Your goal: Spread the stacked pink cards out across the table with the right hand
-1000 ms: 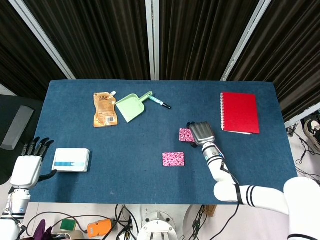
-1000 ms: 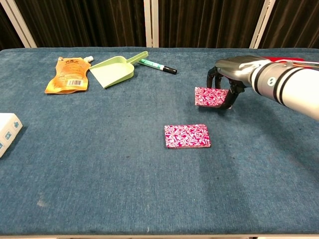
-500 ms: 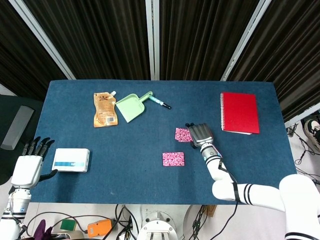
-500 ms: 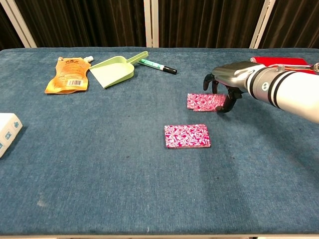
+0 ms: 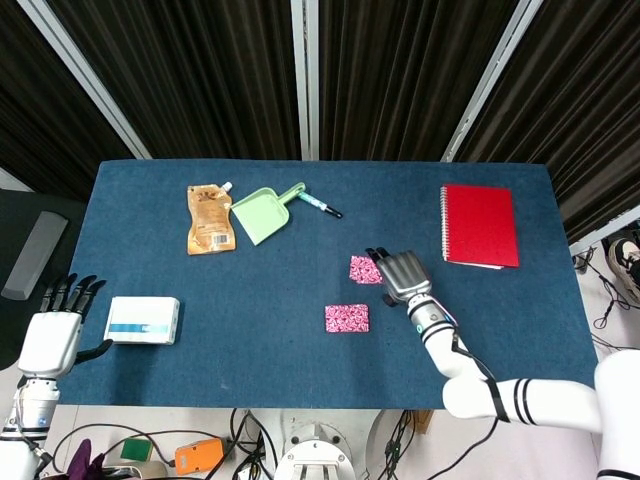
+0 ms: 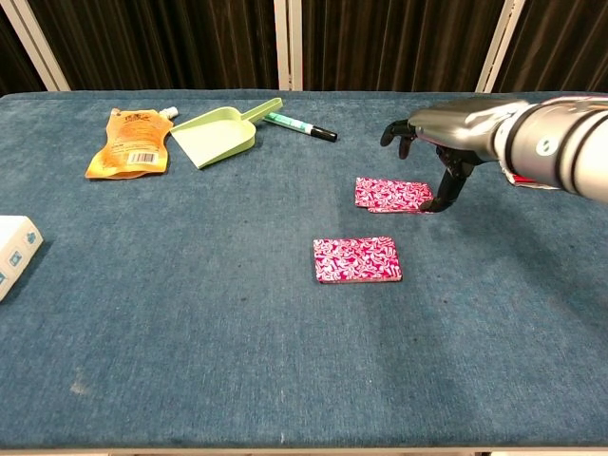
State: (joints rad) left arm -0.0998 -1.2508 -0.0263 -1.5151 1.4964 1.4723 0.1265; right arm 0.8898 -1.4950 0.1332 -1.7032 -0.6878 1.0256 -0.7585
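Note:
Two pink patterned card piles lie flat on the blue table. The nearer pile (image 5: 346, 318) (image 6: 357, 259) sits alone near the middle. The farther pile (image 5: 363, 269) (image 6: 391, 195) lies just left of my right hand (image 5: 403, 272) (image 6: 432, 142). That hand hovers over the pile's right edge with its fingers spread, and one fingertip (image 6: 443, 197) reaches down to the edge. It holds nothing. My left hand (image 5: 55, 335) stays at the table's near left corner, fingers apart and empty, seen only in the head view.
A white box (image 5: 144, 320) (image 6: 11, 247) lies beside the left hand. An orange pouch (image 5: 209, 218) (image 6: 128, 142), a green dustpan (image 5: 262, 213) (image 6: 223, 131) and a marker (image 5: 320, 206) (image 6: 299, 126) lie at the back left. A red notebook (image 5: 479, 225) lies at the back right.
The right hand lowered the farther card pile onto the table, then let go and lifted its fingers apart. The nearer pile and the left hand have not moved.

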